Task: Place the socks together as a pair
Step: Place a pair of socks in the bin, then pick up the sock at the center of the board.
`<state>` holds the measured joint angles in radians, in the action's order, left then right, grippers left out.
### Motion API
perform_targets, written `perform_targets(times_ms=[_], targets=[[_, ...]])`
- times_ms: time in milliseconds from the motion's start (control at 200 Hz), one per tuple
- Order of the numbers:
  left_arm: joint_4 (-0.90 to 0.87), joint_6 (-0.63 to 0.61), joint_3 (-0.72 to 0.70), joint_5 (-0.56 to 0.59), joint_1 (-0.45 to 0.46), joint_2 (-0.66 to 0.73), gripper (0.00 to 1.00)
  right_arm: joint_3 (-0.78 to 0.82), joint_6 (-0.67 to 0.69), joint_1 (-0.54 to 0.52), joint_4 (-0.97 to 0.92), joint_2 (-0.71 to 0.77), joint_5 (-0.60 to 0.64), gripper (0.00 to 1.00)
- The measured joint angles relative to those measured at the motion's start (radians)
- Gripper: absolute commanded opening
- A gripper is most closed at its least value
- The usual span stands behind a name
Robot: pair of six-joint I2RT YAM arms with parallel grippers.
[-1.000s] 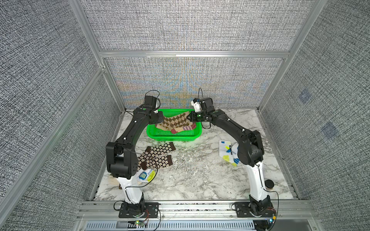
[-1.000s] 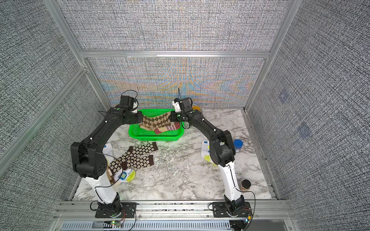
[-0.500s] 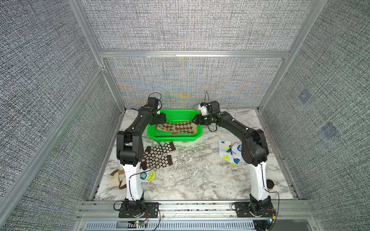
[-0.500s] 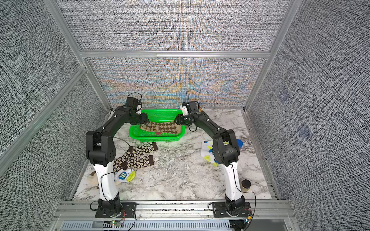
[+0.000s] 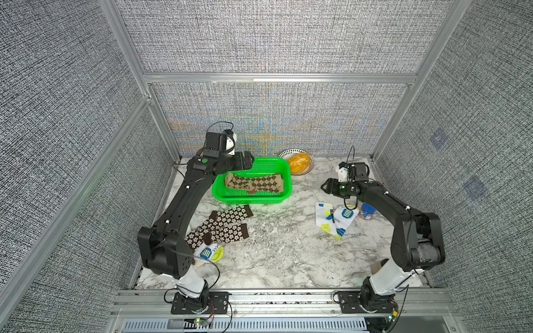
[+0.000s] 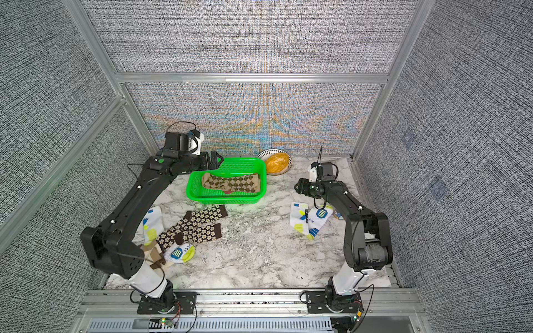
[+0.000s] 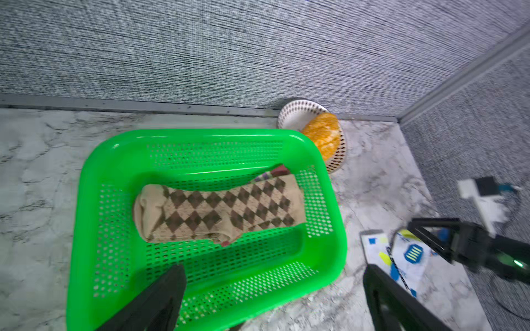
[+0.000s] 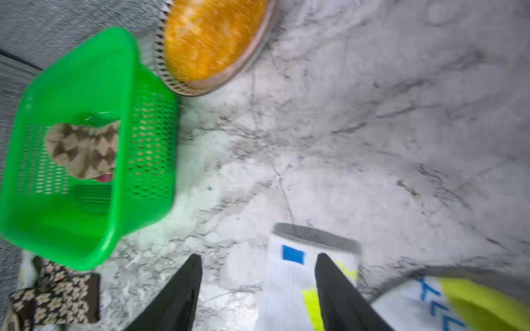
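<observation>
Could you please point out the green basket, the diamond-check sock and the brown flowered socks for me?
green basket (image 7: 206, 136), left wrist view, on its rear rim.
diamond-check sock (image 7: 220, 213), left wrist view, on its patterned middle.
brown flowered socks (image 5: 229, 232), a top view, on the middle of the front sock.

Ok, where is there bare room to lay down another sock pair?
Bare marble: the middle and front of the table, between the brown flowered socks and the white patched socks on the right. Crowded: the left, where socks overlap, and the back, with the green basket and bowl.
</observation>
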<state>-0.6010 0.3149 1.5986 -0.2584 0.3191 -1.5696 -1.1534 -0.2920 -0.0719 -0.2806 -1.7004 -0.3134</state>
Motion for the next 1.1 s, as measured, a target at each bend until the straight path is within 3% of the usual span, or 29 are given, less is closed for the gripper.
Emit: perform_targets(times_ms=[230, 405, 635, 690, 781, 921, 1101], targets=[[0.007, 0.017, -0.301, -0.002, 0.123, 0.239, 0.99, 0.017, 0.041, 0.006, 0.010, -0.103, 0.074, 0.62], [0.013, 0.063, -0.519, 0.018, 0.167, 0.361, 0.99, 0.068, 0.056, 0.006, 0.031, -0.118, 0.133, 0.61], [0.032, 0.112, -0.655, 0.023, 0.181, 0.444, 0.99, 0.107, 0.069, 0.006, 0.099, -0.132, 0.142, 0.52], [0.032, 0.118, -0.670, 0.023, 0.182, 0.454, 0.99, 0.106, 0.069, 0.006, 0.120, -0.140, 0.136, 0.45], [0.035, 0.130, -0.693, 0.024, 0.182, 0.471, 0.99, 0.101, 0.069, 0.005, 0.144, -0.156, 0.124, 0.21], [0.035, 0.135, -0.716, 0.040, 0.182, 0.500, 0.99, 0.107, 0.065, -0.015, 0.143, -0.146, 0.102, 0.00], [0.034, 0.138, -0.752, 0.050, 0.182, 0.534, 0.99, 0.129, 0.066, -0.076, 0.123, -0.028, 0.071, 0.00]])
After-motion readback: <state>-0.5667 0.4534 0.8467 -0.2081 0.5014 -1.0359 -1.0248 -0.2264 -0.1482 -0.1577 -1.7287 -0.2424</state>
